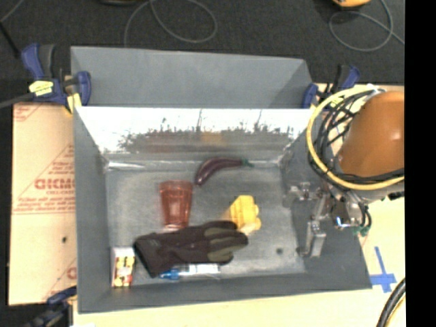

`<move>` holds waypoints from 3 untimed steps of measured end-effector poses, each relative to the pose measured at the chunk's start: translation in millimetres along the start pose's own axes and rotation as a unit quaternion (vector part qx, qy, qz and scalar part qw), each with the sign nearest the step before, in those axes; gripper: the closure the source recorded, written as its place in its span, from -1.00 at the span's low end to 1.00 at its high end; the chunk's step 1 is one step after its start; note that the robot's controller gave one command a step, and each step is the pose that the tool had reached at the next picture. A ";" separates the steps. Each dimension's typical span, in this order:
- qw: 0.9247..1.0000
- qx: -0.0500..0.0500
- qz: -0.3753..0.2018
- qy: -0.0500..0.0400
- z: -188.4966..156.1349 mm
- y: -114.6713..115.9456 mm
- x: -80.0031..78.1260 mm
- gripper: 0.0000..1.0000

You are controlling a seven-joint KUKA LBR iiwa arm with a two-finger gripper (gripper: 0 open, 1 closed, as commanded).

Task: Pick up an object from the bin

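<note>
My gripper (313,229) hangs over the bin's right side, above bare floor near the right wall, with nothing seen in it. The nearest thing is a yellow lumpy toy (245,213), a short way to its left. A black glove (194,245) lies spread below and left of that toy, touching it. A white and blue pen (197,271) pokes out from under the glove's lower edge.
A red see-through cup (176,203) stands left of centre. A dark purple eggplant (218,167) lies near the back wall. A small red and yellow box (123,267) sits in the front left corner. The arm's orange cover and cables hang over the bin's right rim.
</note>
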State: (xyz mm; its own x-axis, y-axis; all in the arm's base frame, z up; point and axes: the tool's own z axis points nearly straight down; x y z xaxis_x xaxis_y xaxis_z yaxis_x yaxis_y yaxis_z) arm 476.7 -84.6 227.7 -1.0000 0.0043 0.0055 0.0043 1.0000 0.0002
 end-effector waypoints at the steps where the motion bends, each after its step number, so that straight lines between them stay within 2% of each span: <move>1: 1.000 0.001 -0.002 -0.004 -4.1 0.3 -1.6 -1.00; 2: 1.000 0.002 -0.012 -0.009 28.1 10.9 -3.4 -1.00; 3: 1.000 0.001 -0.020 -0.007 88.4 50.7 -39.9 -1.00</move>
State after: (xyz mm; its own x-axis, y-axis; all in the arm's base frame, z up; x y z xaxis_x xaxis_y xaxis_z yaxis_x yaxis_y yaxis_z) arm 516.2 -34.0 139.1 -0.9993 -0.0355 -0.0092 -0.0354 0.9994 -0.0017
